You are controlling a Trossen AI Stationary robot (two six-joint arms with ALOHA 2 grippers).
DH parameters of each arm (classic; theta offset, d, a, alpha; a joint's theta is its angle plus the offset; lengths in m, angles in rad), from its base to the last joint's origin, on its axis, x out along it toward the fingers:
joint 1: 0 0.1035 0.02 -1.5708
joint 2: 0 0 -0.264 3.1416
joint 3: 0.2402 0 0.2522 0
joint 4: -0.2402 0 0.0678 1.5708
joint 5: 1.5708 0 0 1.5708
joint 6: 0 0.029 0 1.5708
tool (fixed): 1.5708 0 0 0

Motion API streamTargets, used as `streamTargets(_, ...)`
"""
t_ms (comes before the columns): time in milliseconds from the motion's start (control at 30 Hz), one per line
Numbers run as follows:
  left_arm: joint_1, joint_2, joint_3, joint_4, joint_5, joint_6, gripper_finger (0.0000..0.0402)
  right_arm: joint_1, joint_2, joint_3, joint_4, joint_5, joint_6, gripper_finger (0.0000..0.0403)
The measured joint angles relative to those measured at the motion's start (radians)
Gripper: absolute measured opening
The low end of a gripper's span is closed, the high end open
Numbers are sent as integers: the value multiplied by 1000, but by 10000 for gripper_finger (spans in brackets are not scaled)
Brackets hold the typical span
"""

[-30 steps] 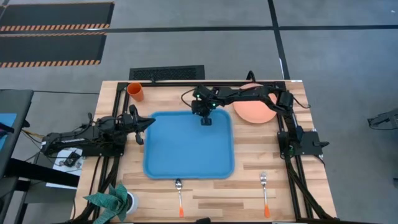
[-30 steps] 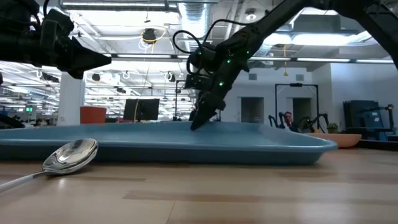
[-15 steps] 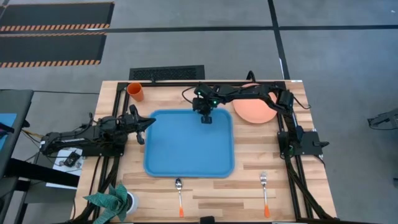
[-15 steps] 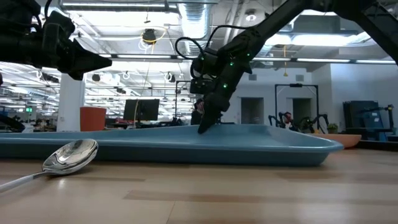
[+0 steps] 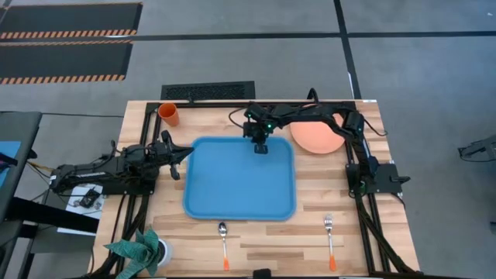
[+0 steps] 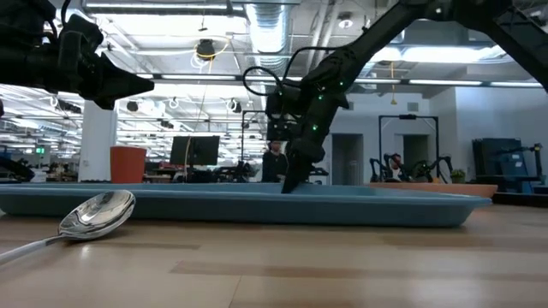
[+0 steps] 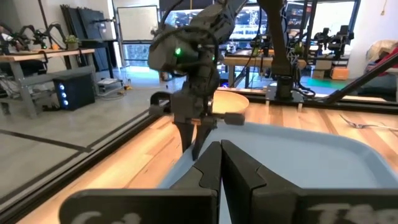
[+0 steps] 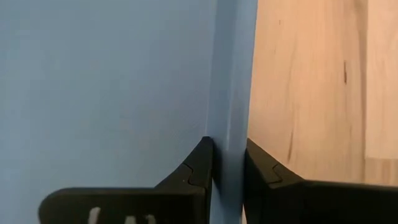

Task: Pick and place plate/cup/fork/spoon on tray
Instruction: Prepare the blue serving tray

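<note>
The blue tray (image 5: pixel 240 182) lies flat on the middle of the table. My right gripper (image 5: pixel 261 147) is shut on its far rim, toward the far right corner; it also shows in the low view (image 6: pixel 291 181). My left gripper (image 5: pixel 184 153) is shut and empty, hovering at the tray's far left corner. The salmon plate (image 5: pixel 315 138) lies at the far right, partly under my right arm. The orange cup (image 5: pixel 169 114) stands at the far left. The spoon (image 5: pixel 223 244) and the fork (image 5: pixel 330 240) lie near the front edge. My right gripper pinches the tray's raised far rim (image 8: pixel 229 134), one finger (image 8: pixel 200 163) inside the tray and one (image 8: pixel 264 169) outside on the wood side. The fingers come from above, pointing down, and lie across the rim. The tray stays flat on the table.
A green cloth-like thing with a white roll (image 5: pixel 143 252) sits at the near left corner. Black frame rails (image 5: pixel 139 147) run along the table's left, right and far edges. Bare wood lies in front of the tray between the spoon and the fork.
My right gripper has moved toward the table's right edge and a little toward the far edge, keeping its hold on the rim. The tray has slid along the table with it toward the right, and in the low view its raised far side has settled level.
</note>
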Motion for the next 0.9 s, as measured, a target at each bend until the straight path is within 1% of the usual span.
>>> streamTargets(400, 0, 0, 0, 1, 0, 0, 0, 6, 5, 4, 7, 19, -8, 67)
streamTargets(900, 0, 0, 0, 1, 0, 0, 0, 37, 5, 3, 15, 78, -19, 140)
